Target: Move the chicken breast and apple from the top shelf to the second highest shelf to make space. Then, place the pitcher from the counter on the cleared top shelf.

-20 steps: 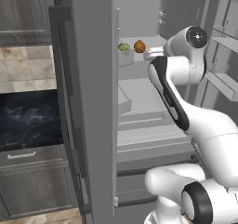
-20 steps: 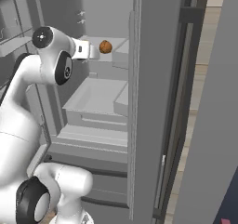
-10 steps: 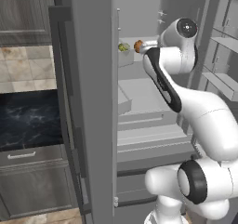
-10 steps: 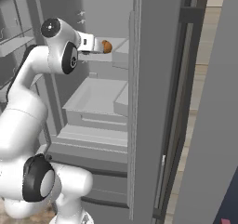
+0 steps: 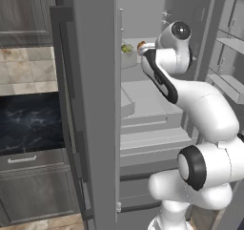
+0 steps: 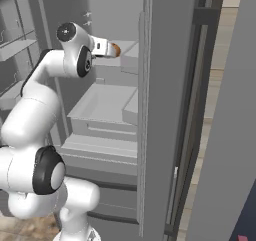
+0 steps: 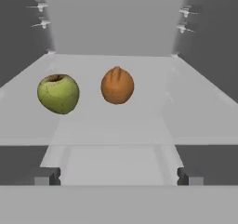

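Open fridge interior, pale grey. On the top shelf I see the apple and the chicken breast side by side, apart. My gripper sits at the shelf's front edge, jaws wide open, empty, short of both items.

apple beside chicken breast, on top shelf
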